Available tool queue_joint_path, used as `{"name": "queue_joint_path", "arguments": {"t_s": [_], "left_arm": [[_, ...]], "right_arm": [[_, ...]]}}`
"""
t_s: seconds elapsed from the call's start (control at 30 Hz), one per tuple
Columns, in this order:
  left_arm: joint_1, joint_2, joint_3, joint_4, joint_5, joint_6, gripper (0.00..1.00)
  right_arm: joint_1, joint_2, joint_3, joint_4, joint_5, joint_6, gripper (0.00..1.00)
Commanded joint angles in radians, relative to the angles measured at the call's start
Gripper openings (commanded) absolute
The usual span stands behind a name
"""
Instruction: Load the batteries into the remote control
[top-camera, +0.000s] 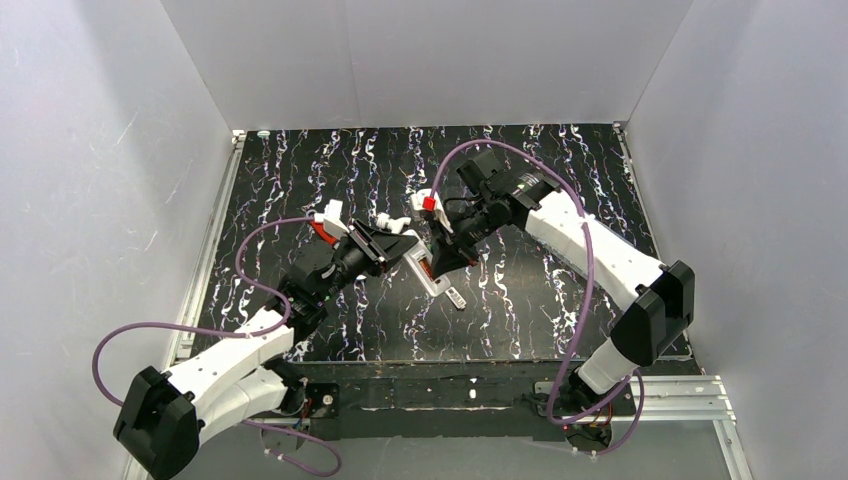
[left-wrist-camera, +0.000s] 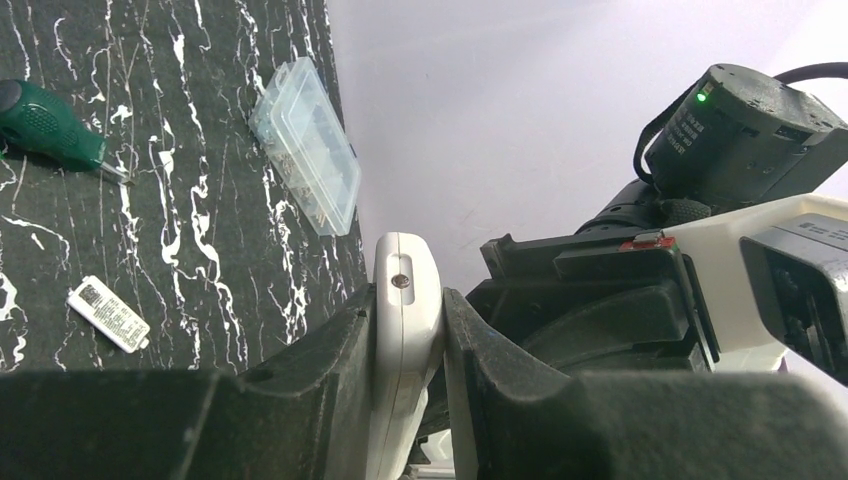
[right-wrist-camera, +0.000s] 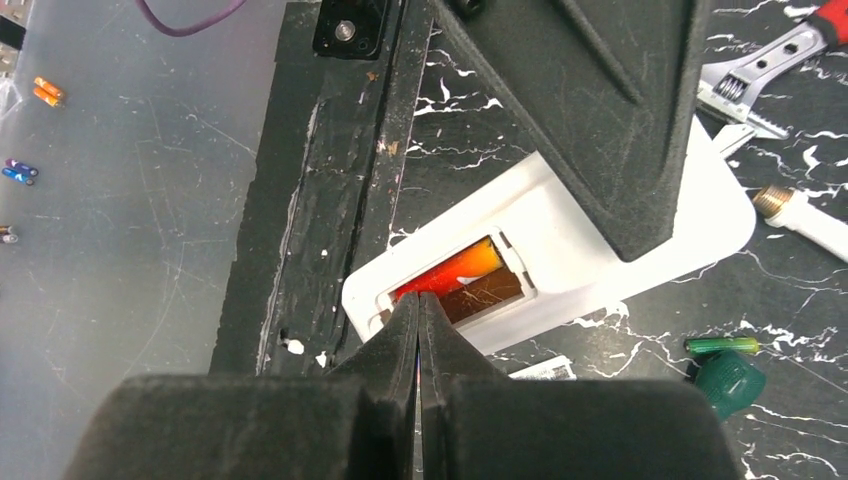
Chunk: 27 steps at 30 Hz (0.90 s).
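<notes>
With the left gripper (left-wrist-camera: 406, 318) clamped on the slim white plastic remote control (right-wrist-camera: 548, 232) and the right gripper (right-wrist-camera: 419, 305) closed empty, tips at the open bay (right-wrist-camera: 462, 282) holding a red-orange cylindrical battery (right-wrist-camera: 452, 270), an off-centre push could pop the battery out or twist the remote.

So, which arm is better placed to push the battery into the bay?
Right: the right gripper, shut, is at the open bay by the battery; the left gripper is busy clamping the remote control.
</notes>
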<state>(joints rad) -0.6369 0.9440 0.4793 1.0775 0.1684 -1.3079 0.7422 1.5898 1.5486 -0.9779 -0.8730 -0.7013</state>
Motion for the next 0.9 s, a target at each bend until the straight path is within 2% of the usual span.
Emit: {"name": "queue_joint_path", "arguments": {"t_s": [0.0, 0.1, 0.27, 0.43, 0.63, 0.67, 0.77, 0.87], "left_arm": [[-0.012, -0.067, 0.015, 0.115, 0.037, -0.019, 0.0], [-0.012, -0.076, 0.012, 0.101, 0.038, -0.012, 0.0], [-0.013, -0.086, 0.01, 0.091, 0.041, -0.009, 0.0], [-0.012, -0.089, 0.008, 0.087, 0.039, -0.004, 0.0], [-0.013, -0.098, 0.006, 0.098, 0.043, 0.008, 0.0], [-0.012, -0.098, 0.003, 0.113, 0.046, 0.016, 0.0], [-0.011, -0.091, -0.003, 0.167, 0.059, 0.035, 0.0], [-0.012, -0.079, 0.001, 0.205, 0.075, 0.045, 0.0]], "right_arm": [[0.013, -0.079, 0.034, 0.103, 0.004, 0.002, 0.01], [0.013, -0.136, 0.015, 0.147, -0.003, 0.007, 0.01], [0.011, -0.253, -0.077, 0.312, 0.016, 0.075, 0.01], [0.01, -0.336, -0.161, 0.448, 0.09, 0.141, 0.01], [-0.068, -0.407, -0.341, 0.803, 0.228, 0.469, 0.01], [-0.083, -0.411, -0.364, 0.848, 0.256, 0.52, 0.04], [-0.12, -0.417, -0.408, 0.937, 0.357, 0.639, 0.07], [-0.127, -0.402, -0.429, 0.963, 0.439, 0.682, 0.16]]}}
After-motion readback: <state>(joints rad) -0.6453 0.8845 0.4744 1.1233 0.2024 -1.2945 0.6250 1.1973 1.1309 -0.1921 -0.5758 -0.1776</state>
